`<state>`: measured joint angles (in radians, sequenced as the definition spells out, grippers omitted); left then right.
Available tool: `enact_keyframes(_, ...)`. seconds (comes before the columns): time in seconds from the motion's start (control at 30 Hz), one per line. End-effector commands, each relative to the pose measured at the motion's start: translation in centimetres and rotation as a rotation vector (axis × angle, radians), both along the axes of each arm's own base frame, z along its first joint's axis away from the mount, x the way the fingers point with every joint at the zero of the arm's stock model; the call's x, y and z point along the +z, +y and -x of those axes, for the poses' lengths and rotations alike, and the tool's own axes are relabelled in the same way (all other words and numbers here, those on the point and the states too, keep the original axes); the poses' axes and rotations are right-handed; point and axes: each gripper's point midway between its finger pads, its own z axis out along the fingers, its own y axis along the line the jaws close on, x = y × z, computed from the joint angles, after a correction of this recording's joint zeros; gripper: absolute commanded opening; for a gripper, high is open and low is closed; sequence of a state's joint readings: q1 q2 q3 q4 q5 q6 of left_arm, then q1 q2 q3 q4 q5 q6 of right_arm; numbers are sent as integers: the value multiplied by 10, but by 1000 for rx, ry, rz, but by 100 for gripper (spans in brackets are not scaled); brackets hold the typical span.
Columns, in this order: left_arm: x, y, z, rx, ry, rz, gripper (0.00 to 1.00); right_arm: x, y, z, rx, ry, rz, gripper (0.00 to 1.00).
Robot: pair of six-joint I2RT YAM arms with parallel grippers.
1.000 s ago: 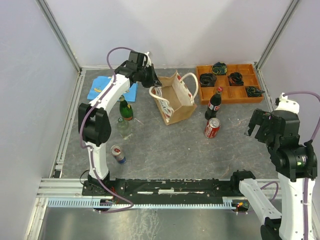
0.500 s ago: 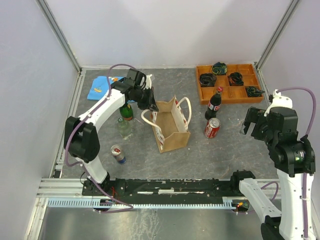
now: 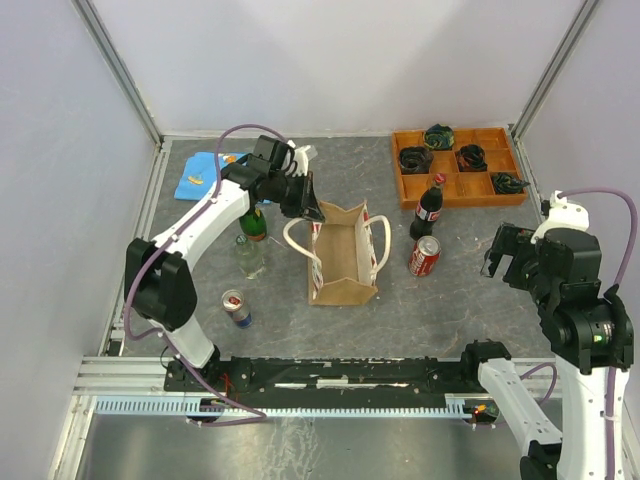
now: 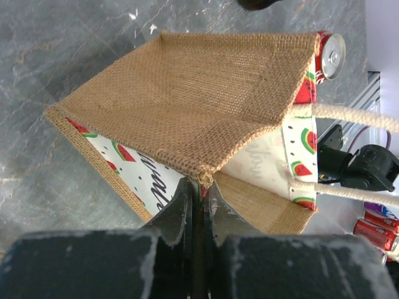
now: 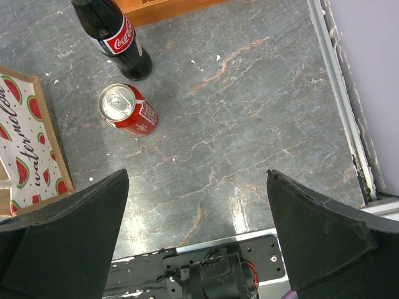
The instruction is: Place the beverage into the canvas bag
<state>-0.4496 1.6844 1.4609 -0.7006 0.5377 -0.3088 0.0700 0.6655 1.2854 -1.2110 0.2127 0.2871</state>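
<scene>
The canvas bag (image 3: pixel 343 260) stands open in the table's middle, tan with cream rope handles and watermelon panels. My left gripper (image 3: pixel 312 214) is shut on the bag's far-left top corner; in the left wrist view (image 4: pixel 201 187) the fingers pinch the burlap rim (image 4: pixel 206 169). A red cola can (image 3: pixel 424 256) and a dark cola bottle (image 3: pixel 428 207) stand right of the bag; both show in the right wrist view, the can (image 5: pixel 128 110) and the bottle (image 5: pixel 112 34). My right gripper (image 3: pixel 512 258) hangs open and empty over bare table at the right, its fingers (image 5: pixel 62 230) wide apart.
An orange compartment tray (image 3: pixel 459 194) with dark coiled items sits at the back right. A green bottle (image 3: pixel 252 219), a clear bottle (image 3: pixel 248 256) and a small can (image 3: pixel 236 308) stand left of the bag. A blue cloth (image 3: pixel 198 176) lies at the back left.
My left gripper has dragged the bag toward the near side and turned it square. My right gripper has barely moved, staying open.
</scene>
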Motion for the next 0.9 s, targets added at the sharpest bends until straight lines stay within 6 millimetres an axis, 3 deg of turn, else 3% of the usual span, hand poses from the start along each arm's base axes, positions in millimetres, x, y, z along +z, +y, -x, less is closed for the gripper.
enact_keyframes(0.0,22,-20,-15,-76,-102,74,3,9,1,-7,2,-45,-4,99)
enact_keyframes(0.27,-1,-19,-7,-81,-64,61,3,7,-3,-4,-10,-34,15,99)
enact_keyframes(0.5,-7,-20,-4,-92,-51,66,8,6,-4,-7,-17,-36,16,99)
enact_keyframes(0.57,-8,-20,-5,-92,-50,67,18,3,-3,-10,-11,-29,12,99)
enact_keyframes(0.7,-6,-20,-10,-79,-62,59,59,-1,2,-13,9,-11,-2,99)
enact_keyframes(0.8,1,-21,-14,-75,-84,61,70,-5,3,-14,14,-5,-3,99)
enact_keyframes(0.87,4,-21,-18,-69,-100,59,72,-7,2,-15,11,-9,-1,99)
